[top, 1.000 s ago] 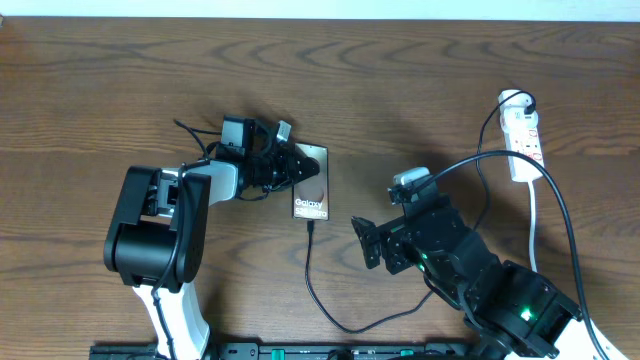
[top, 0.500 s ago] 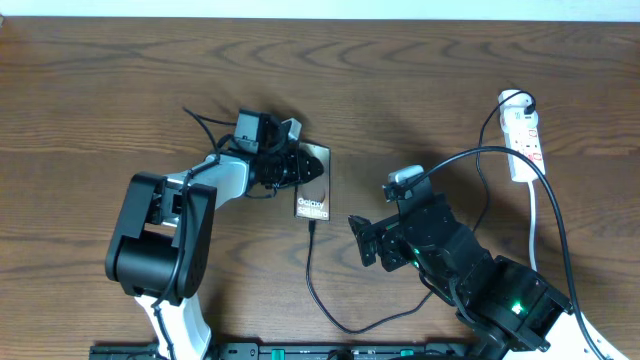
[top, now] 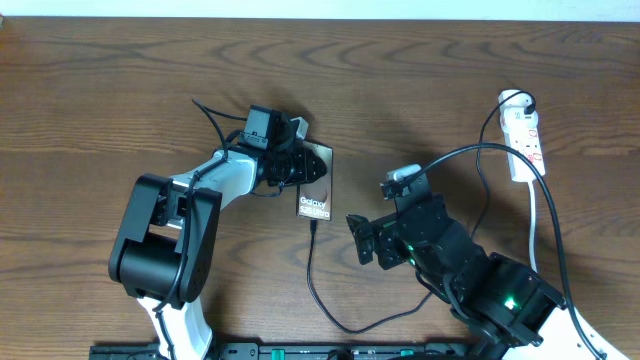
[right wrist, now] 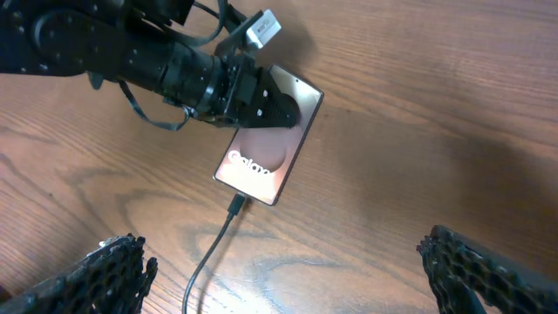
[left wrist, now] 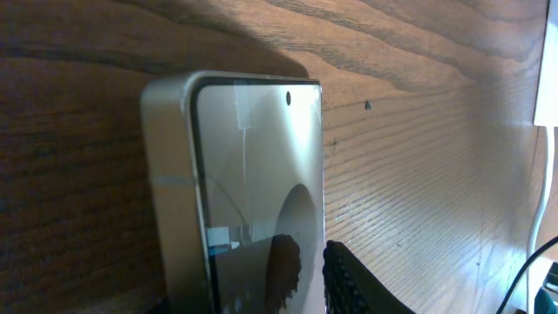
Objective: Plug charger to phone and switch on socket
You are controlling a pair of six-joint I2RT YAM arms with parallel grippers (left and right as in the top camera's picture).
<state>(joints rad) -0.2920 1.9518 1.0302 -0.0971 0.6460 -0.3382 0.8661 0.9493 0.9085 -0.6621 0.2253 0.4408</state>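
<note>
1 phone (top: 315, 200) lying on worktop (top: 450, 90), charger (top: 308, 275) plugged in; left fingers (left wrist: 349, 279) overlapping it, grip indiscernible; right fingers (right wrist: 118, 270) hanging wide apart, empty.

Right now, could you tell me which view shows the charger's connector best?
The right wrist view: the charger's connector sits at the lower edge of the phone, close and unobstructed. Overhead shows the connector too, but tiny. The left wrist view shows only the phone's opposite end, no connector.

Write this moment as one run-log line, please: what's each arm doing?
left gripper on phone | charger connector at phone's bottom edge, looks plugged | right gripper open, holding nothing | socket untouched, far right
</note>
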